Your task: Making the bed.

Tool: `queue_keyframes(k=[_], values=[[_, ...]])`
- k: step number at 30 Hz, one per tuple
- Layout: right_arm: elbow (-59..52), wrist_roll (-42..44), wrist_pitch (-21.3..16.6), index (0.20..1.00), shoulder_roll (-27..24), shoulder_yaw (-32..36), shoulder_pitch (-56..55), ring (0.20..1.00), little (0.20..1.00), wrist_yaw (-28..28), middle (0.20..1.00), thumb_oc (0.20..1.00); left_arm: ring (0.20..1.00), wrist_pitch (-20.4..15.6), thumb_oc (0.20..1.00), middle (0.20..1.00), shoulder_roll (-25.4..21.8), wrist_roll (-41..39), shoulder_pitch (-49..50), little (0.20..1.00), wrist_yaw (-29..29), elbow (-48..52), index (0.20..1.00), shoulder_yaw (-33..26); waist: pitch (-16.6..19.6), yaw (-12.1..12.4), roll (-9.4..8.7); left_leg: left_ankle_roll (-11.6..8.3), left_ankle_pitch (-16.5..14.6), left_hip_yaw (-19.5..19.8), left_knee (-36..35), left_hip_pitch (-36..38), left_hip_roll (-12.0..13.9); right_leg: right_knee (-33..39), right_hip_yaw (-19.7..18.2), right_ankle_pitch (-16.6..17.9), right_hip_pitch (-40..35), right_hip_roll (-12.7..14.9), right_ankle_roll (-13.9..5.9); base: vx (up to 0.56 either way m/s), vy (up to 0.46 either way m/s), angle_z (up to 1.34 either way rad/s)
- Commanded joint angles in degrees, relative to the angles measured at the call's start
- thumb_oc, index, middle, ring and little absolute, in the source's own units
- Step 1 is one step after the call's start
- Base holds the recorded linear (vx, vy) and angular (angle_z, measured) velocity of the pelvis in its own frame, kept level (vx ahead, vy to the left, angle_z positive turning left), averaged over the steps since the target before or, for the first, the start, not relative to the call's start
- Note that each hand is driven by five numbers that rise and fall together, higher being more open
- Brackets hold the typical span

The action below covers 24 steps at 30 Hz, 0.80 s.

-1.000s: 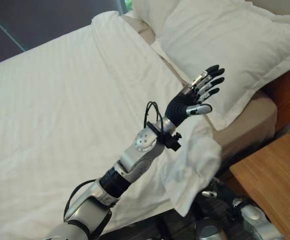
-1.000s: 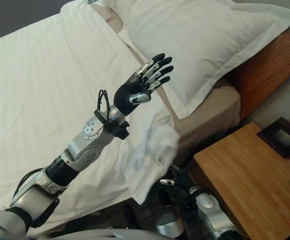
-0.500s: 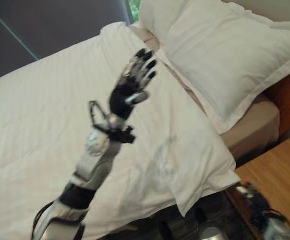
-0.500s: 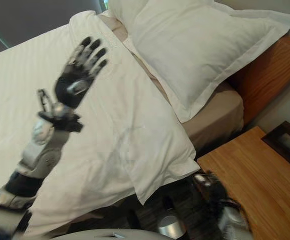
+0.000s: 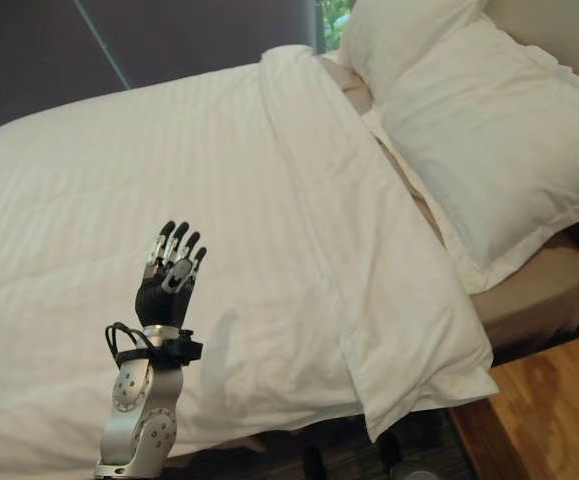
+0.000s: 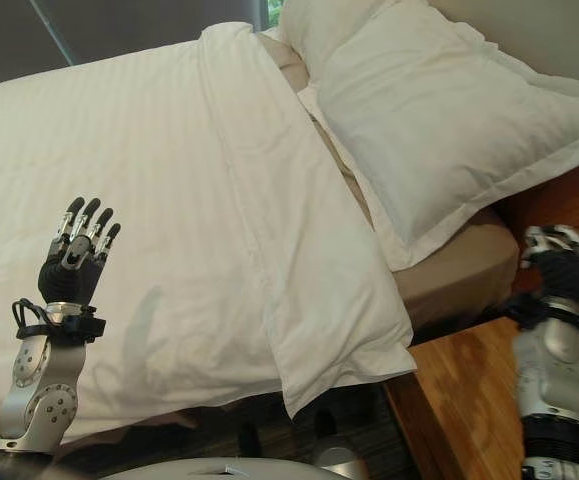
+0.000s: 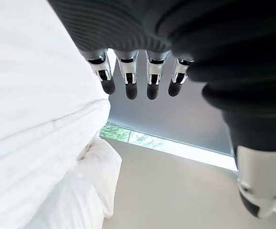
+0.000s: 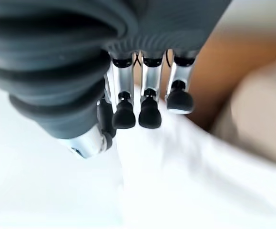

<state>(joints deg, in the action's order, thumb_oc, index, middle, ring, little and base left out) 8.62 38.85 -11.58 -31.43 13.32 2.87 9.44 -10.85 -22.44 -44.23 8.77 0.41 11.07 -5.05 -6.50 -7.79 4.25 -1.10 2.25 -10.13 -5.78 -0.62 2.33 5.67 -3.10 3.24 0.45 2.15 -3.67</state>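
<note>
Left hand (image 5: 166,285): raised at 7 o'clock, fingers straight and spread, holding nothing, clear of the duvet (image 5: 119,220).
Right hand (image 6: 557,262): at 4 o'clock by the wooden nightstand (image 6: 464,400); fingers look loosely curled and seemingly empty.
Duvet: spread over the bed, near corner hanging at 5 o'clock.
Pillows (image 5: 494,140): stacked at 1 o'clock.

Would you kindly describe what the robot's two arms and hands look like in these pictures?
Both arms are silver-grey metal. The left hand and right hand have dark ribbed covers over back and wrist, with silver, dark-tipped fingers. The left forearm has a round, screw-dotted joint plate.
</note>
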Motion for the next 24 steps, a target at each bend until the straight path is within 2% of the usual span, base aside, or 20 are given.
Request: queue_keyframes(k=[1,5,6,7,11,14,18,20,21,24], values=[[-1.57,5.51,-0.38,0.200,3.01,-6.08,5.66,0.200,0.200,-6.94,0.200,0.200,1.000,-0.86,1.000,1.000,-1.79,0.57,-2.99,1.000,-0.17,-0.90,1.000,0.03,0.02,2.15,-2.50,-1.49,-2.30,-0.16,0.78,4.23,-0.24,-0.67,-0.21,-0.37,1.44,0.87,-3.24,-0.03,-0.010,0.02],[-4.77,7.49,2.68,0.200,6.66,-14.04,6.38,0.200,0.200,-9.71,0.200,0.200,1.000,0.26,1.000,1.000,-0.71,0.28,-1.46,1.000,-0.32,-0.91,1.000,0.52,-0.13,3.69,-2.83,-1.52,-1.98,-0.07,0.78,4.17,-0.09,-0.67,0.25,-0.38,1.36,0.89,-3.19,-0.01,-0.006,0.04],[-4.76,7.50,2.68,0.200,6.68,-14.10,6.41,0.200,0.200,-9.71,0.200,0.200,1.000,0.26,1.000,1.000,-0.72,0.28,-1.41,1.000,-0.33,-0.90,1.000,0.46,-0.12,3.62,-2.85,-1.52,-1.98,-0.06,0.78,4.17,-0.10,-0.67,0.26,-0.39,1.35,0.89,-3.19,-0.01,-0.012,0.08],[-4.39,8.93,3.97,0.200,8.19,-17.58,6.74,0.200,0.200,-10.45,0.200,0.200,1.000,0.63,1.000,1.000,-0.43,0.49,-0.92,1.000,-0.37,-0.44,1.000,1.03,-0.20,4.35,-2.89,-1.55,-1.80,0.07,0.78,4.06,-0.09,-0.67,0.61,-0.40,1.27,0.95,-3.16,-0.01,-0.019,0.12],[-0.49,13.67,7.19,0.200,10.75,-25.18,9.35,0.200,0.200,-11.99,0.200,0.200,1.000,1.22,1.000,1.000,-0.18,-0.22,-0.24,1.000,-0.61,-1.04,1.000,2.94,-0.70,5.70,-2.89,-1.65,-1.53,0.56,0.78,3.76,-0.11,-0.67,1.24,-0.44,1.26,1.04,-3.14,-0.01,-0.019,0.09],[5.06,14.85,8.01,0.200,11.80,-27.53,12.62,0.200,0.200,-11.74,0.200,0.200,1.000,1.29,1.000,1.000,-0.71,-0.26,-0.74,1.000,-0.86,-1.34,1.000,4.28,-1.01,6.39,-2.57,-1.82,-1.33,0.59,0.78,3.49,-0.06,-0.67,1.53,-0.40,1.48,1.09,-3.11,0.00,0.000,0.00],[20.97,13.12,8.98,0.200,12.31,-27.78,19.34,0.200,0.200,-10.10,0.200,0.200,1.000,0.84,1.000,1.000,-1.94,-1.97,-2.33,1.000,-1.75,-2.08,1.000,6.59,-1.90,7.46,-1.23,-2.04,-0.76,1.18,0.78,2.41,-0.34,-0.67,1.88,-0.22,2.36,1.17,-3.08,-0.03,-0.023,0.04],[24.13,13.21,8.77,0.200,12.50,-26.94,20.38,0.200,0.200,-9.16,0.200,0.200,1.000,0.71,1.000,1.000,-2.13,-1.96,-2.65,1.000,-1.72,-2.26,1.000,6.73,-2.03,7.60,-0.90,-2.06,-0.67,1.21,0.78,2.22,-0.42,-0.67,1.92,-0.22,2.47,1.20,-3.07,-0.02,-0.015,0.07],[29.64,13.20,8.97,0.200,12.40,-25.13,21.71,0.200,0.200,-8.36,0.200,0.200,1.000,0.42,1.000,1.000,-2.31,-2.35,-2.84,1.000,-1.75,-2.21,1.000,6.61,-2.18,7.81,-0.20,-2.11,-0.53,1.44,0.78,1.82,-0.54,-0.67,2.09,-0.15,2.78,1.33,-3.07,-0.01,-0.012,0.07],[35.18,13.24,8.61,0.200,12.07,-22.36,22.03,0.200,0.200,-7.91,0.200,0.200,1.000,0.12,1.000,1.000,-2.00,-2.57,-2.88,1.000,-1.75,-2.39,1.000,6.55,-2.29,7.82,0.55,-2.18,-0.40,1.70,0.78,1.45,-0.68,-0.67,2.34,-0.15,3.10,1.49,-3.06,0.00,-0.007,0.09]])
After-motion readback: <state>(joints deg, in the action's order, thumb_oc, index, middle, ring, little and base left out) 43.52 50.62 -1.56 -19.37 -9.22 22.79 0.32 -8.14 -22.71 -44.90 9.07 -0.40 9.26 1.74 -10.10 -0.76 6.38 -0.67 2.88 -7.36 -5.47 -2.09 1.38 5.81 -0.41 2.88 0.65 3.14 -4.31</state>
